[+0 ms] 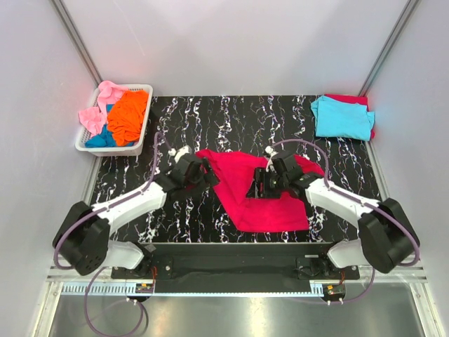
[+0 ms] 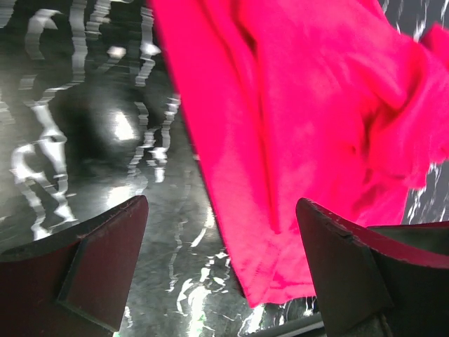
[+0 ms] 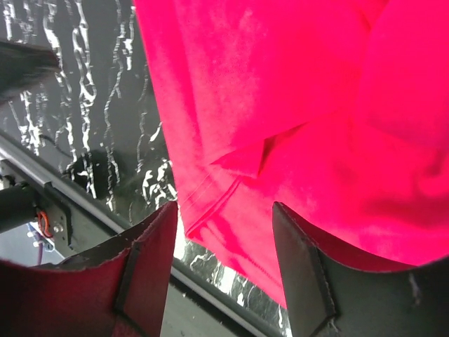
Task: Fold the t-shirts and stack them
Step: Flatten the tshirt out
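One rumpled crimson-red t-shirt [image 1: 261, 205], glossy marbled table [image 1: 210, 119]

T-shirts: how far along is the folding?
Done: a cyan shirt lies folded on a red one, far right. In progress: the crimson shirt, rumpled between the open left gripper and right gripper. To do: pink, orange and blue shirts in the basket.

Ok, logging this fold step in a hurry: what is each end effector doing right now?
Left end effector: open, gripping nothing, at the edge of the crimson-red t-shirt.
Right end effector: open, gripping nothing, over the same shirt.
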Motion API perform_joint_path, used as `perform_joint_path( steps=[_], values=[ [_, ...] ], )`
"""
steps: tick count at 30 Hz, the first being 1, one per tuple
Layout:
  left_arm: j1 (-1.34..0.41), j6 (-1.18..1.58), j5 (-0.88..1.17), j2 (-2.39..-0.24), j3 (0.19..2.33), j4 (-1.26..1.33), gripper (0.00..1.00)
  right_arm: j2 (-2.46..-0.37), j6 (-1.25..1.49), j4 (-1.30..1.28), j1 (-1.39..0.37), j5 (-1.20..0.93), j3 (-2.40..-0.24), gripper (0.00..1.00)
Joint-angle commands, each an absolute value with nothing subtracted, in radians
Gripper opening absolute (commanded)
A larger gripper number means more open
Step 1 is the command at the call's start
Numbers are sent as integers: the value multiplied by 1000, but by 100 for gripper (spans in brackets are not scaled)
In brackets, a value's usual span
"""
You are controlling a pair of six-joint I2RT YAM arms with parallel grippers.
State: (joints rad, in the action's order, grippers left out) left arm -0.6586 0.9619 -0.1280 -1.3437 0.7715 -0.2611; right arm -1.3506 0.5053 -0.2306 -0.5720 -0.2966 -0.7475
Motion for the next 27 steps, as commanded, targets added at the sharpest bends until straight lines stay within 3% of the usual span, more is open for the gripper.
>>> perform_joint_path(
  steps=[1,23,27],
  values=[
    [-641,1002,-181,-1258,738,-232,92,-1396,505,-141,-583,-314,-767,62],
    [-588,937,-204,-1121,726,-302,94,-1666,532,-15,-589,-310,-877,52],
    [-583,930,-204,-1111,729,-311,94,-1677,535,-17,-589,-304,-894,43]
  ],
)
